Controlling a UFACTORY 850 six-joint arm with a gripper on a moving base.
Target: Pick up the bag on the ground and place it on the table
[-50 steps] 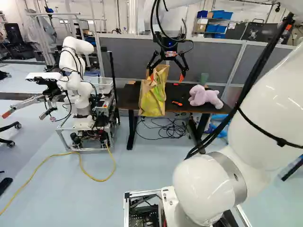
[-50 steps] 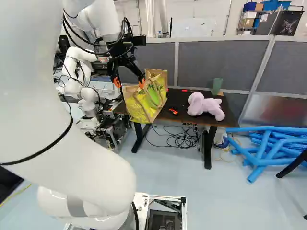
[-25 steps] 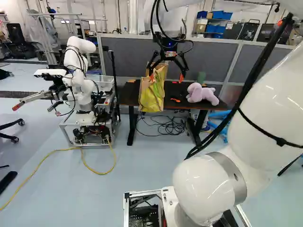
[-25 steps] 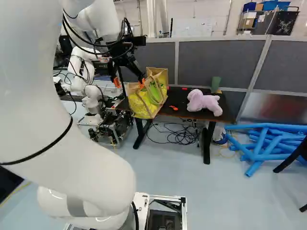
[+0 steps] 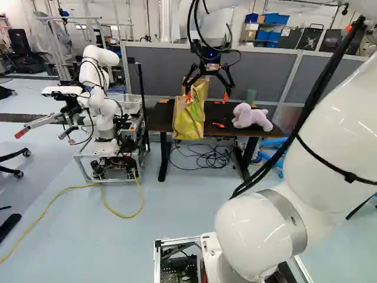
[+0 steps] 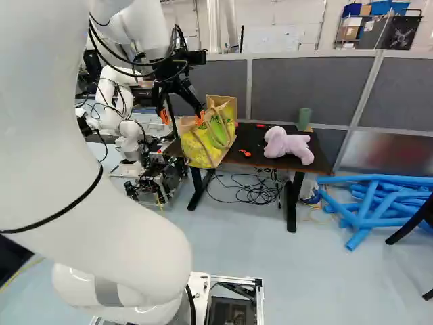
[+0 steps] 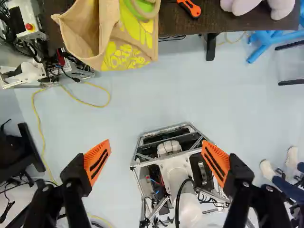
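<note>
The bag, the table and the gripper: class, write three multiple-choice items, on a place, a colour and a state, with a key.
1. What lies on the table between the bag and the plush toy?
A) blue tubes
B) an orange tool
C) a yellow cable

2. What colour is the plush toy?
A) pinkish purple
B) green
C) black

3. How do the fingers stand?
A) shut on the bag
B) shut on the plush toy
C) open

Key:
1 B: the right base view shows the tool between them.
2 A: both base views show its pinkish-purple body.
3 C: the wrist view shows them wide apart, gripping nothing.
</note>
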